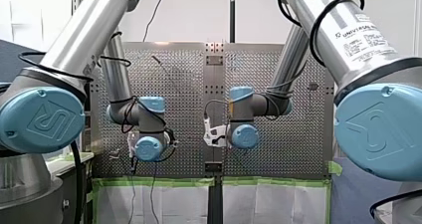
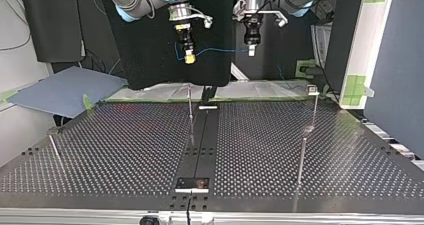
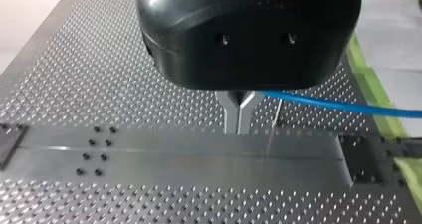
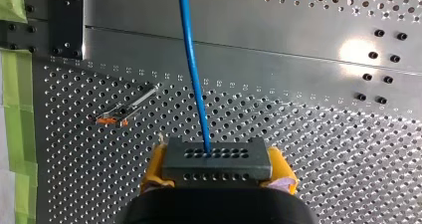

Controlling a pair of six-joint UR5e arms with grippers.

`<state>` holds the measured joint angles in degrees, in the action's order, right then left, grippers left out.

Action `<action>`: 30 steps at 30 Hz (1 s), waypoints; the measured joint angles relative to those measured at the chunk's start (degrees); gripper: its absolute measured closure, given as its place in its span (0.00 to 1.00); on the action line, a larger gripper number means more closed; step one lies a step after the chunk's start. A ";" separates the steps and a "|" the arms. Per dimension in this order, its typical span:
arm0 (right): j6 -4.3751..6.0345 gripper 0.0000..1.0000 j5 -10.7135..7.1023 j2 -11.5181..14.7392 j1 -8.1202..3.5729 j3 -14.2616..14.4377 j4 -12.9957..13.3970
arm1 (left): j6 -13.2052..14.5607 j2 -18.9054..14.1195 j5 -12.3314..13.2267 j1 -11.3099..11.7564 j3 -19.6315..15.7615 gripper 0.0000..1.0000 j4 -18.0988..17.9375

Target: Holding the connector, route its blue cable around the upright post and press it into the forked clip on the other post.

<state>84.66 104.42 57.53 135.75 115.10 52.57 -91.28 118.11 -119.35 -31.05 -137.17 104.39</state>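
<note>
My right gripper is shut with its yellow pads on a dark grey connector. The blue cable runs straight out of the connector, away from the fingers. In the top view this gripper hangs high above the table's far edge, and the blue cable spans across to my left gripper. My left gripper has its metal fingers shut on the blue cable, which leaves sideways. A thin upright post stands below my right gripper. Another post carrying a clip head stands at the top view's far right.
Two more thin posts stand on the perforated table, one near the front right and one at the left edge. A post with an orange-marked tip shows under my right gripper. A dark centre strip divides the table.
</note>
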 joint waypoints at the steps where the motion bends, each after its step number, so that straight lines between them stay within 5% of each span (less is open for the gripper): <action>1: 0.00 1.00 0.00 0.00 0.00 0.00 0.00 | 0.02 0.61 0.62 0.00 -0.01 1.00 -0.58; 18: 0.25 1.00 -0.23 -0.24 0.16 0.06 -0.25 | 0.48 8.24 2.59 0.19 0.20 1.00 -2.16; 25: 2.85 1.00 0.85 -2.65 0.85 -1.40 -3.30 | -0.16 6.68 0.40 -0.71 2.57 1.00 -1.76; 30: 4.75 1.00 1.07 -1.64 1.15 -1.59 -5.43 | -2.27 4.46 0.97 -0.65 2.86 1.00 0.36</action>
<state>89.40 105.50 55.89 136.90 113.51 47.14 -93.56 122.56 -118.38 -31.70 -134.30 104.75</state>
